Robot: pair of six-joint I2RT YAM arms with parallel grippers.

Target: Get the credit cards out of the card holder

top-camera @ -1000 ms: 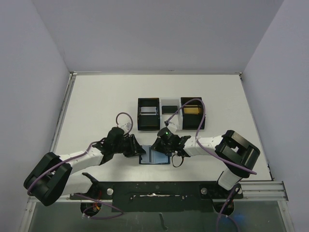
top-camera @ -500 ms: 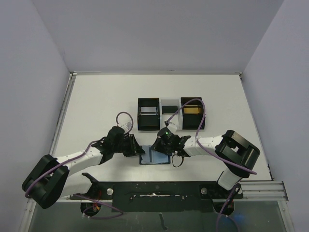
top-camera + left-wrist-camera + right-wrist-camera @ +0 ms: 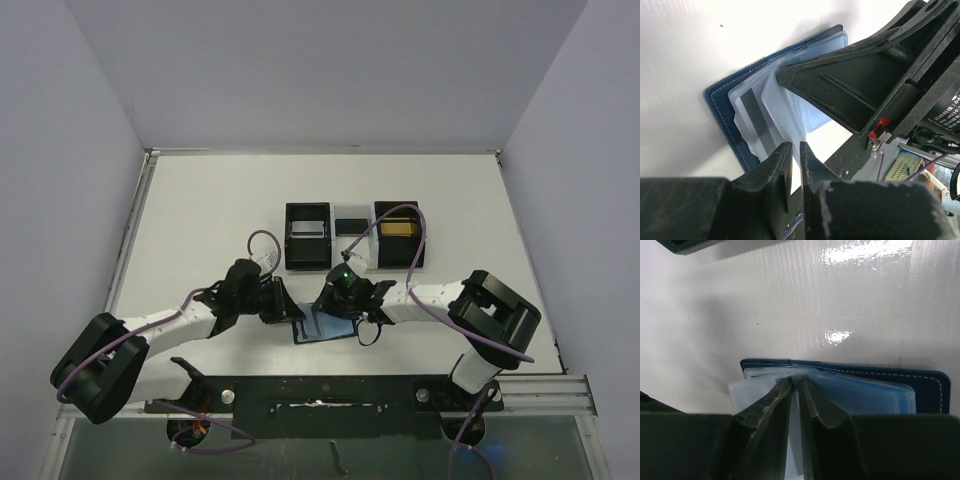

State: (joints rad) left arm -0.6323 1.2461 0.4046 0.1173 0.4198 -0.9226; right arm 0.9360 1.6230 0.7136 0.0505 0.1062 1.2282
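The card holder [image 3: 326, 326] lies open near the front edge, a dark blue cover [image 3: 720, 107] [image 3: 922, 381] with clear sleeves fanned up from it. One sleeve holds a credit card with a grey stripe [image 3: 756, 112]. My left gripper [image 3: 290, 313] [image 3: 793, 146] is at the holder's left edge. Its jaws are down to a thin slit, and the edge of a lifted clear sleeve [image 3: 782, 102] runs into them. My right gripper [image 3: 331, 303] [image 3: 796, 382] reaches in from the other side. Its jaws are slightly parted among the sleeves, with one pale leaf standing loose between them.
Behind the holder stand two black open boxes joined by a white tray [image 3: 350, 214]. The left box [image 3: 308, 258] holds a silver-grey card, the right box [image 3: 417, 240] a gold one. A dark card lies in the tray. The right gripper's body [image 3: 865, 75] fills the upper right of the left wrist view.
The left jaws have closed to a slit at the sleeve edge. The right jaws, shut a second ago, have parted a little. The holder has turned slightly.
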